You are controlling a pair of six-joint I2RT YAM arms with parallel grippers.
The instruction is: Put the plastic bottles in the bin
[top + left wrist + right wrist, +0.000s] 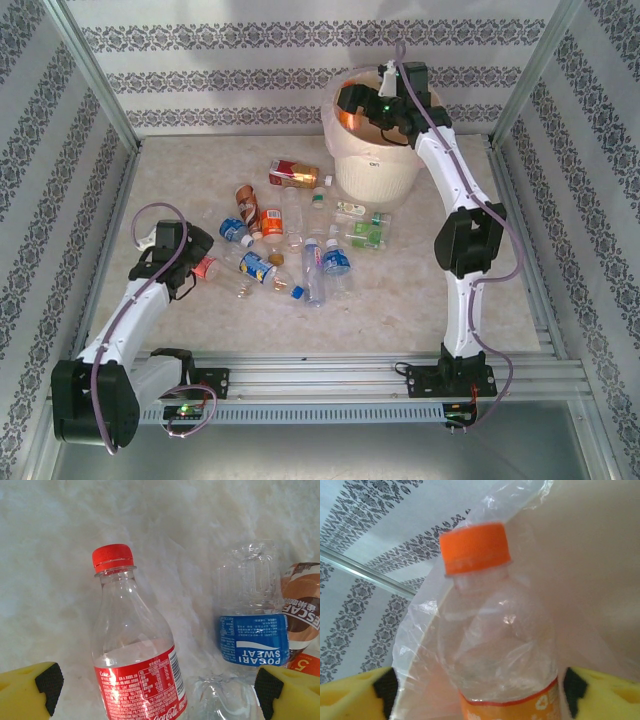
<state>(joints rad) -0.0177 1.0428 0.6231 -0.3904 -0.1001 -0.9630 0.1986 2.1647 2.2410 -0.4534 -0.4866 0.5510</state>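
Several crushed plastic bottles (285,245) lie in a loose pile mid-table. My left gripper (198,265) is low at the pile's left edge and open. A red-capped, red-labelled bottle (135,650) lies between its yellow fingers (27,692), touching neither pad. My right gripper (352,112) hovers over the cream-white bin (375,172) at the back. An orange-capped, orange-labelled bottle (495,630) sits between its wide-apart fingers (605,695), with a clear gap on the left side. Behind the bottle are the pinkish liner (417,630) and the bin's inner wall (600,570).
A blue-labelled Pocari Sweat bottle (252,640), a brown Nescafe bottle (302,607) and a clear bottle end (220,697) lie right of the red one. Patterned walls and metal posts enclose the table. A rail (350,375) runs along the near edge.
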